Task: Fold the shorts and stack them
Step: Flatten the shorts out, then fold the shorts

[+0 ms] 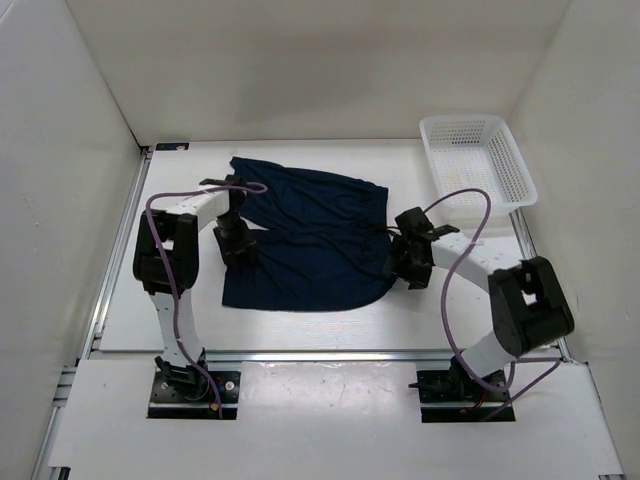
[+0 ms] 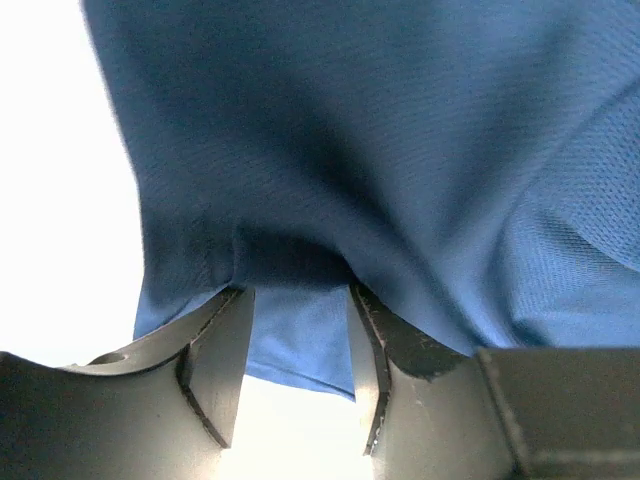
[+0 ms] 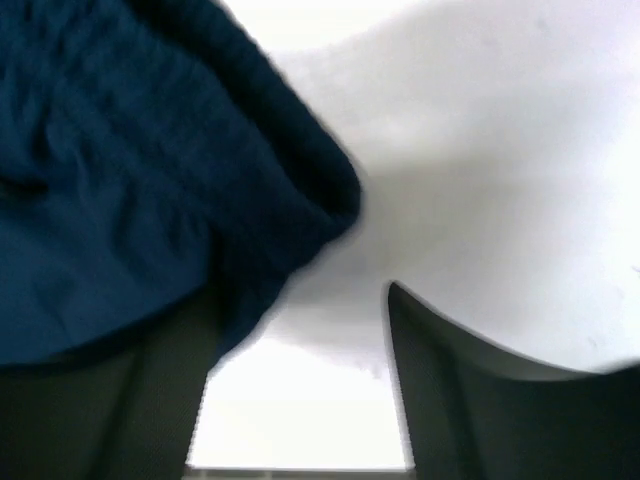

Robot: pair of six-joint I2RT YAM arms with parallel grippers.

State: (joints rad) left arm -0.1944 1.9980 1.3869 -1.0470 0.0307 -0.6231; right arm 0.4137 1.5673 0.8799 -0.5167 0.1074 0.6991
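Observation:
The shorts (image 1: 310, 240) lie spread out in the middle of the white table, dark navy and rumpled. My left gripper (image 1: 238, 245) is low at their left edge. In the left wrist view the blue cloth (image 2: 400, 150) drapes over the fingertips and hangs into the gap of the left gripper (image 2: 295, 290), whose fingers stand apart. My right gripper (image 1: 405, 265) is at the shorts' right edge. In the right wrist view the right gripper (image 3: 300, 300) is open; a bunched fold of the shorts (image 3: 120, 180) lies behind the left finger, and its edge reaches into the gap, with bare table beside it.
A white mesh basket (image 1: 465, 121) stands at the back right corner. White walls enclose the table (image 1: 160, 300) on three sides. A metal rail runs along the left and near edges.

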